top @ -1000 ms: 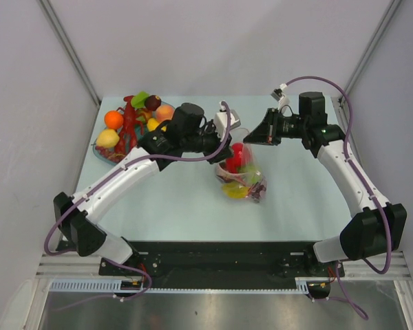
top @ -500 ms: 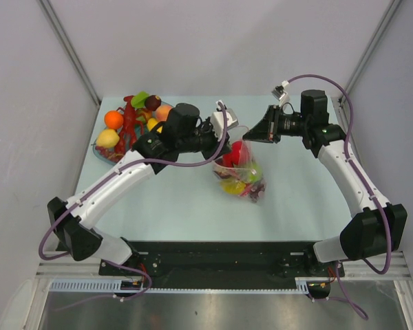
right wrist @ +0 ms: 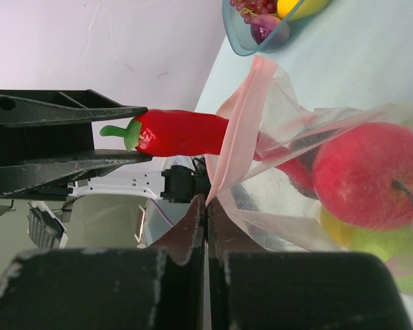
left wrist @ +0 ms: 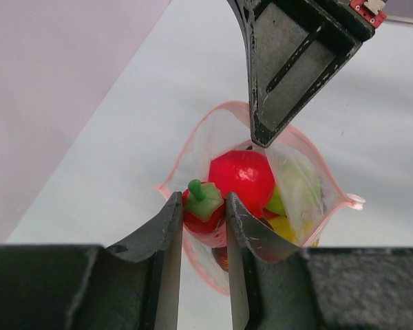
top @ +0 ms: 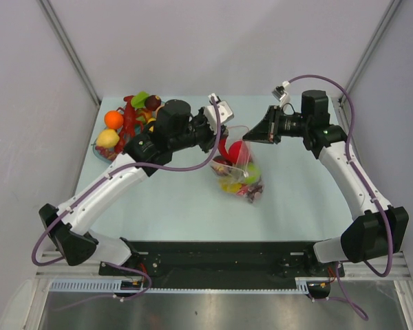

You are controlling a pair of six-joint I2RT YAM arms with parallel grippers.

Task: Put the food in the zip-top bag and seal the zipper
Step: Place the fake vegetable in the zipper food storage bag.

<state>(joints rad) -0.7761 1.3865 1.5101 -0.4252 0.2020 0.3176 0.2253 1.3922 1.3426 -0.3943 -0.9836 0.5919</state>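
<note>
Top: zip-top bag (top: 251,180) mid-bench, holding yellow and green food (top: 233,185); dish (top: 98,154) at far-left corner, full of fruit.
Left wrist: my left gripper (left wrist: 202,203) clamps a red pepper (left wrist: 202,227) at the bag's open mouth, beside an apple (left wrist: 242,175).
Right wrist: my right gripper (right wrist: 206,206) is clenched on the zipper (right wrist: 238,129).

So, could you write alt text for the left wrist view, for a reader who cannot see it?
The left gripper holds a red pepper at the open mouth of a clear bag. The right gripper, at the top of the picture, pinches the bag's far rim; an apple lies inside.
</note>
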